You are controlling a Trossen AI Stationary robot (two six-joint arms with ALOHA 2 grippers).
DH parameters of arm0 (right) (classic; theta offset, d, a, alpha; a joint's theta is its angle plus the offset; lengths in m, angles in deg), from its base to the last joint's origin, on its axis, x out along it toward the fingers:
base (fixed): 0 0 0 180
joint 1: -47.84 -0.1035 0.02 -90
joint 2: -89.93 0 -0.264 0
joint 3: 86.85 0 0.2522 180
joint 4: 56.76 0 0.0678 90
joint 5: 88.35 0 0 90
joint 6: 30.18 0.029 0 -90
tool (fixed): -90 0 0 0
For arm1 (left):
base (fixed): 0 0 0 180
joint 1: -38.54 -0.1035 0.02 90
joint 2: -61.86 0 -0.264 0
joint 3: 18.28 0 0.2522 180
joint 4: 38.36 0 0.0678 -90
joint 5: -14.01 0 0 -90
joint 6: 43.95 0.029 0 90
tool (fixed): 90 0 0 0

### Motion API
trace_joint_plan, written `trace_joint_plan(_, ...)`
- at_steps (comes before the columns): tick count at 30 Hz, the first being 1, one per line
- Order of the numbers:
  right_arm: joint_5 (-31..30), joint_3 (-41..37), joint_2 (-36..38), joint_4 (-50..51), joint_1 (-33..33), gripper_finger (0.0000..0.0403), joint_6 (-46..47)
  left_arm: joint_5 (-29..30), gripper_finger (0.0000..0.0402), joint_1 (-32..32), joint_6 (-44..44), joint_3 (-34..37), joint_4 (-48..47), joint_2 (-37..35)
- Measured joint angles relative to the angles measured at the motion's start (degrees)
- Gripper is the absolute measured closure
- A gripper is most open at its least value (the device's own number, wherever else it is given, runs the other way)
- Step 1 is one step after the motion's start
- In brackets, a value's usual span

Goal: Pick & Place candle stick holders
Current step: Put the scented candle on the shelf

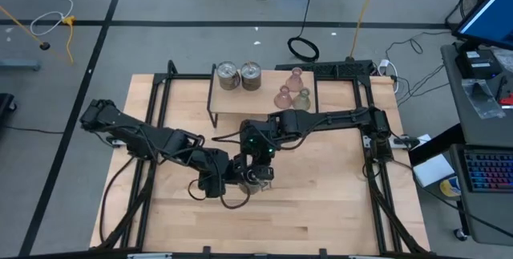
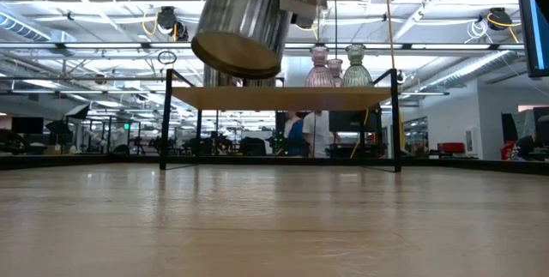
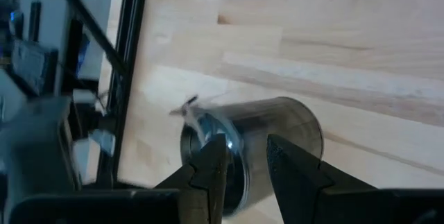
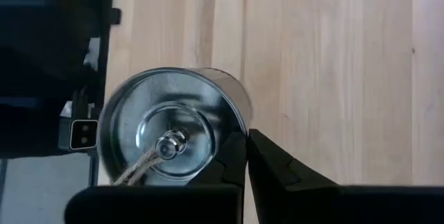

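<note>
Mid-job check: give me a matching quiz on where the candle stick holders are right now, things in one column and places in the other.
Things:
1. nearest silver holder
2. other two silver holders
3. olive-green glass holder

Places:
A. right end of the raised shelf, next to the pinkish glass holders
B. tilted in the air above the table, in the right gripper
C. side by side on the shelf's left part

Pairs: 1-B, 2-C, 3-A

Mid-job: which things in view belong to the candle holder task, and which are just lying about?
Job: silver holder lifted in the right end effector, left end effector beside it; two silver holders and three glass holders on the shelf.
Lying about: cable loop on the floor; keyboard on the side desk.
</note>
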Motion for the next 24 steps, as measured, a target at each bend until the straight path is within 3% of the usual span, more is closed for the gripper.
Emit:
trace_joint_plan(13, 0.17, -0.04, 0.02, -0.59, 0.00, 0.0403, -3.46, 2.46, 0.0293, -0.10, -0.19, 0.00, -0.66, 0.02)
trace_joint_plan(24, 5.94, -0.03, 0.02, 0.39, -0.43, 0.0403, -5.02, -2.06, 0.0293, -0.10, 1.19, 0.00, 0.10, 0.02)
